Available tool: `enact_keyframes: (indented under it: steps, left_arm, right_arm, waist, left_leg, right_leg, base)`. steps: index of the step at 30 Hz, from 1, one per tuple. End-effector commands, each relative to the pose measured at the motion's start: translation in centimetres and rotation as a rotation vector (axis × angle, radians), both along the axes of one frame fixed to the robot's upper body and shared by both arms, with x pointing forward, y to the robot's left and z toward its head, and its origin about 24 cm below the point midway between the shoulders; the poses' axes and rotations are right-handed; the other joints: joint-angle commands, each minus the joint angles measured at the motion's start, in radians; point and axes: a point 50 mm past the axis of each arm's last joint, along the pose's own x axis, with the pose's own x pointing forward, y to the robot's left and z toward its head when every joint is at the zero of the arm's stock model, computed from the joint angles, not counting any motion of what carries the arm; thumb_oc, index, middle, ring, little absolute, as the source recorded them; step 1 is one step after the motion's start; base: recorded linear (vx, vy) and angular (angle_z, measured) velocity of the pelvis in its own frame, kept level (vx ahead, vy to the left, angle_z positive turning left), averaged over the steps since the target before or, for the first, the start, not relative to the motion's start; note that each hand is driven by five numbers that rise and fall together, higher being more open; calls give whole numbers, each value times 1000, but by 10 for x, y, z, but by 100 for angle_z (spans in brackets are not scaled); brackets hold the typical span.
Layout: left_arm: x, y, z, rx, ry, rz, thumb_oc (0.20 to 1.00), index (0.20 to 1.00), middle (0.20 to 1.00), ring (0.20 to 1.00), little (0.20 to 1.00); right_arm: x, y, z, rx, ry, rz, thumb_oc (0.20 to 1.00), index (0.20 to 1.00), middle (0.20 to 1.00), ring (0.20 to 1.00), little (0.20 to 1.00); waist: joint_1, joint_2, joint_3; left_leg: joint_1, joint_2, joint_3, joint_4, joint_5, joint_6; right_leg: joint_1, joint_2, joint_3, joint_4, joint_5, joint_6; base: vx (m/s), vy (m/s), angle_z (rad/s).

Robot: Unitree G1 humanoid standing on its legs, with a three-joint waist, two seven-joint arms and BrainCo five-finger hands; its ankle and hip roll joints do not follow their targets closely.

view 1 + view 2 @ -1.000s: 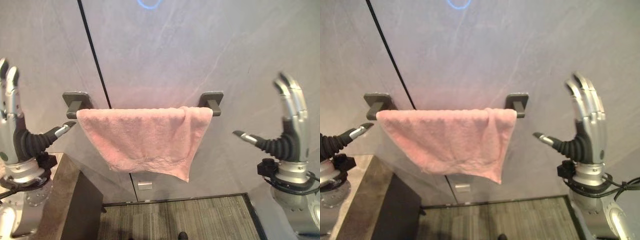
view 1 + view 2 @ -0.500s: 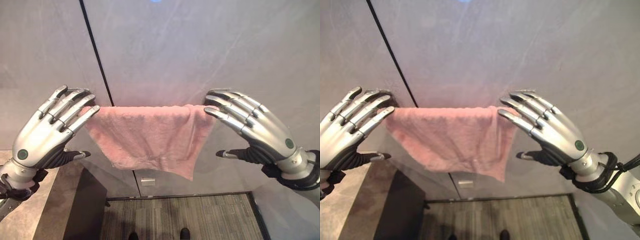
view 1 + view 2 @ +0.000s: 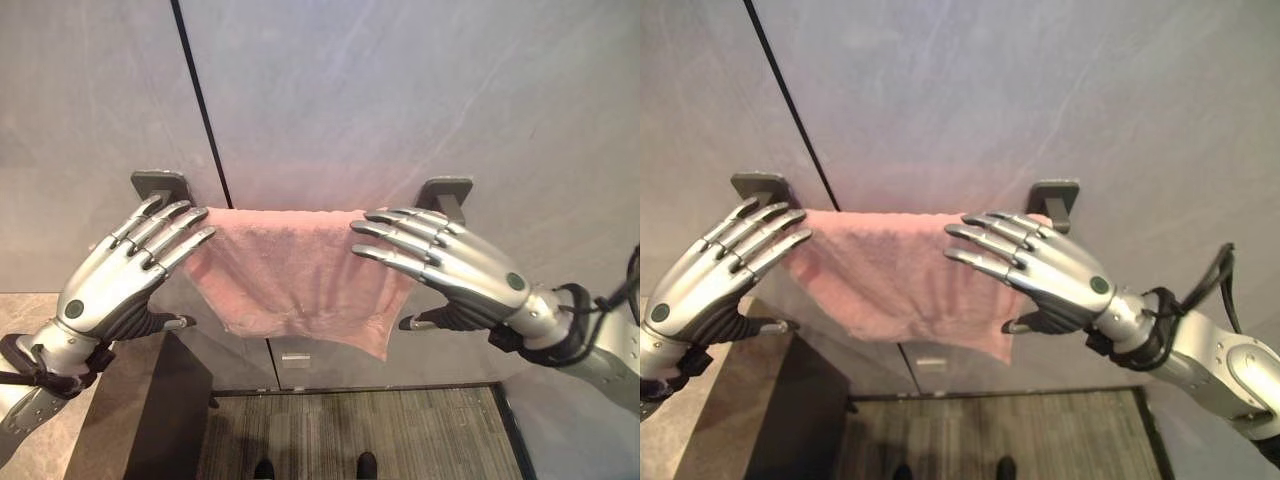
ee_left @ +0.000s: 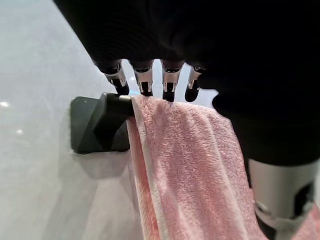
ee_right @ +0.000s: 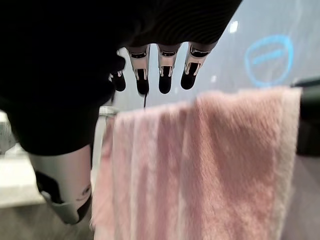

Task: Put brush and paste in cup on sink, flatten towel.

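Observation:
A pink towel (image 3: 290, 275) hangs over a dark rail between two dark wall brackets (image 3: 160, 185) (image 3: 447, 190), its lower edge slanting down to the right. My left hand (image 3: 110, 285) is open, with straight fingers reaching to the towel's left end beside the left bracket (image 4: 95, 125). My right hand (image 3: 460, 275) is open too, palm down, its fingers stretched in front of the towel's right part near the top edge. In the wrist views the towel (image 4: 190, 170) (image 5: 210, 160) hangs just past each hand's fingertips. Whether the fingers touch the cloth I cannot tell.
A grey stone wall with a thin black vertical seam (image 3: 200, 100) stands behind the rail. A brown stone counter (image 3: 100, 430) with a dark side sits at lower left. Striped grey floor (image 3: 350, 430) lies below the towel.
A second ago both hands stood upright at the sides. They have tipped forward to the rail, and the right hand has since slid left over the towel. The view has shifted a little.

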Motion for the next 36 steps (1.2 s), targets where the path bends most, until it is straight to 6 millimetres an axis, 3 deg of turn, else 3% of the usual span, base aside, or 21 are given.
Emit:
enact_keyframes:
  steps: [1,12,18,24,29,36]
  left_arm:
    - [7,12,1,15,101,54,1000,1000,1000,1000,1000]
    - [13,28,-19,19,239,130,1000,1000,1000,1000,1000]
    - [10,40,-35,16,312,188,1000,1000,1000,1000,1000]
    - [6,49,-40,-5,319,244,1000,1000,1000,1000,1000]
    - [5,57,-47,-24,332,291,1000,1000,1000,1000,1000]
    - [8,58,-52,-32,339,300,1000,1000,1000,1000,1000]
  right_arm:
    - [0,5,11,59,79,34,1000,1000,1000,1000,1000]
    - [7,-9,-8,6,213,-57,1000,1000,1000,1000,1000]
    - [16,-40,-29,-33,259,-234,1000,1000,1000,1000,1000]
    - [19,-70,-36,30,164,-420,1000,1000,1000,1000,1000]
    - [17,-78,-40,40,145,-470,1000,1000,1000,1000,1000]
    - [19,-72,-45,48,163,-450,1000,1000,1000,1000,1000]
  waist:
    - [-5,-14,7]
    - [-14,-7,1]
    - [-22,2,-5]
    - [-25,5,-10]
    - [-23,5,-14]
    - [-21,6,-14]
  left_leg:
    - [-31,-26,32,7,7,0]
    - [-47,-27,42,7,6,1]
    - [-44,-28,42,7,4,4]
    - [-37,-30,36,7,-2,6]
    - [-27,-31,35,7,-6,7]
    - [-23,-31,36,7,-7,7]
  right_leg:
    - [50,-29,-15,11,-30,63]
    - [24,-33,-9,11,-26,67]
    - [26,-32,-9,11,-32,68]
    - [39,-31,-17,11,-41,67]
    - [50,-30,-18,11,-47,65]
    - [53,-31,-19,11,-49,64]
  base:
    - [0,0,0]
    - [2,2,-1]
    - [27,1,-1]
    - [36,-3,2]
    - [8,-1,0]
    - [0,0,0]
